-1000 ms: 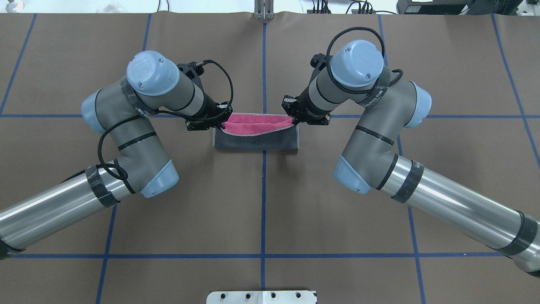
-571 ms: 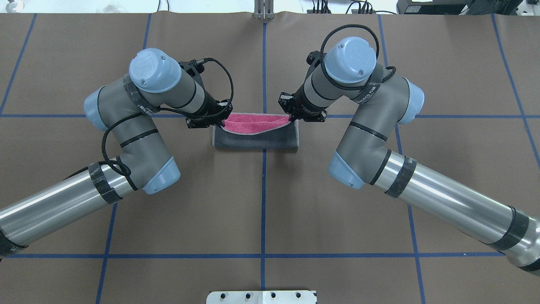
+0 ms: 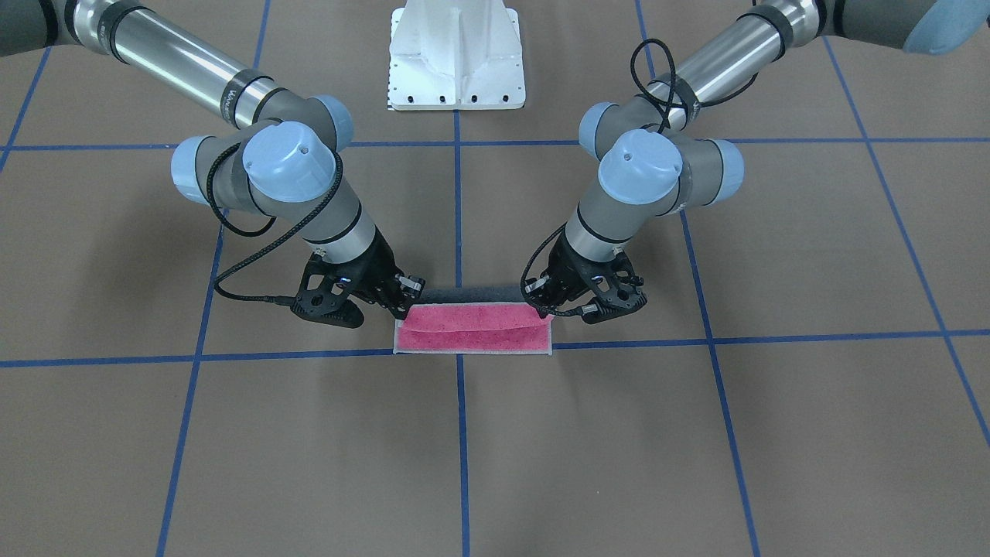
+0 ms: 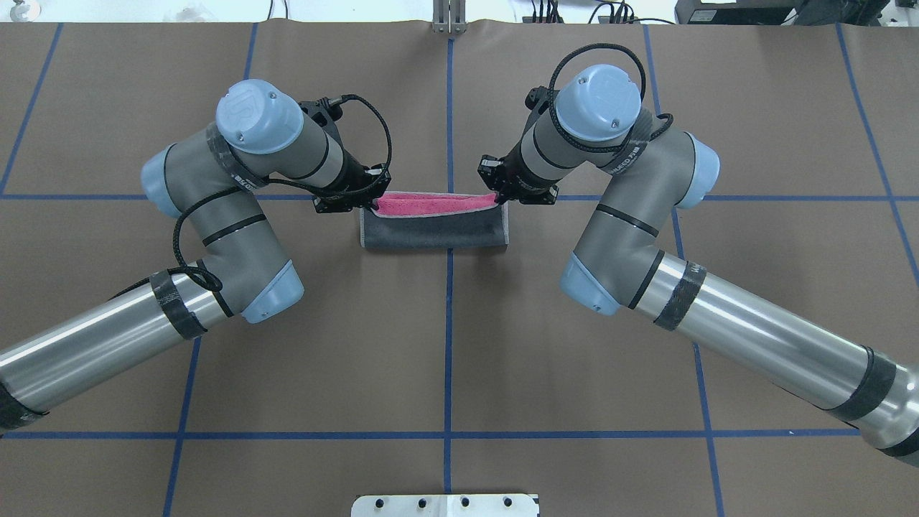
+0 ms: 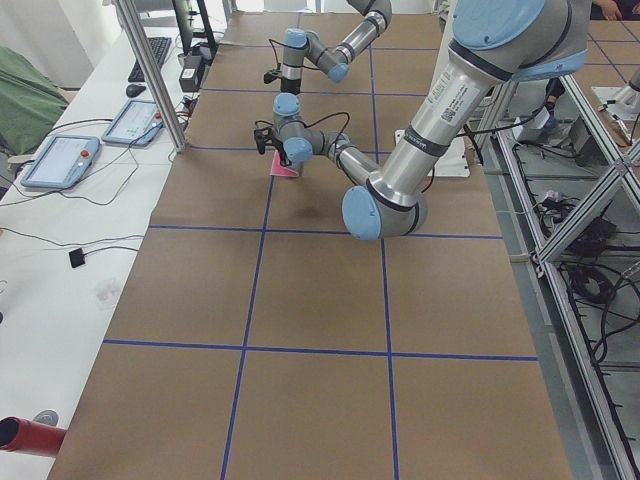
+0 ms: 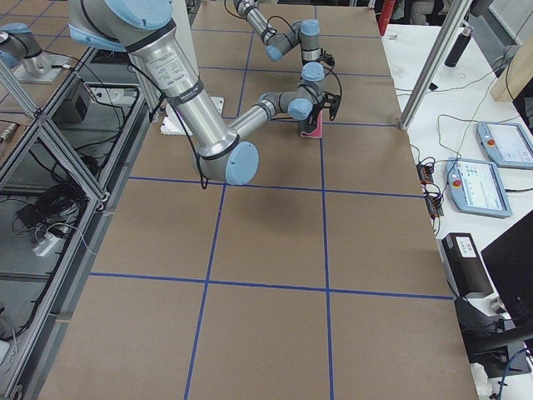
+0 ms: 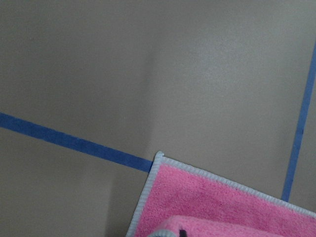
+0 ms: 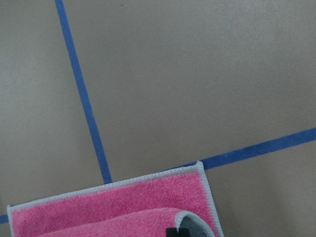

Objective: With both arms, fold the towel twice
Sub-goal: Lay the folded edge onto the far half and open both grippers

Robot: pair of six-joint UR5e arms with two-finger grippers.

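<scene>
**Towel (image 4: 434, 228) hem to meet lies at 12 o'clock**

From the overhead camera we find the towel at the middle of the tabletop (image 4: 445, 345). Its long axis runs from 9 to 3 o'clock across the centre tape line (image 4: 449, 108). The left end effector (image 4: 370, 203) is clamped on the corner at the 9 o'clock end, and the right end effector (image 4: 500, 197) on the corner at the 3 o'clock end. Each pinches the raised edge, so the dark grey face arches up from the crease at 6 o'clock. A narrow pink strip of the lower layer shows beyond the held edge. Both wrist cameras show that layer's far corners lying flat on the tabletop just ahead of the grip.

We judge the first fold nearly laid. The resting hem sits near, at 12 o'clock of both end effectors. The two arms look about level with it, so we expect they need to travel evenly and lower together.
</scene>
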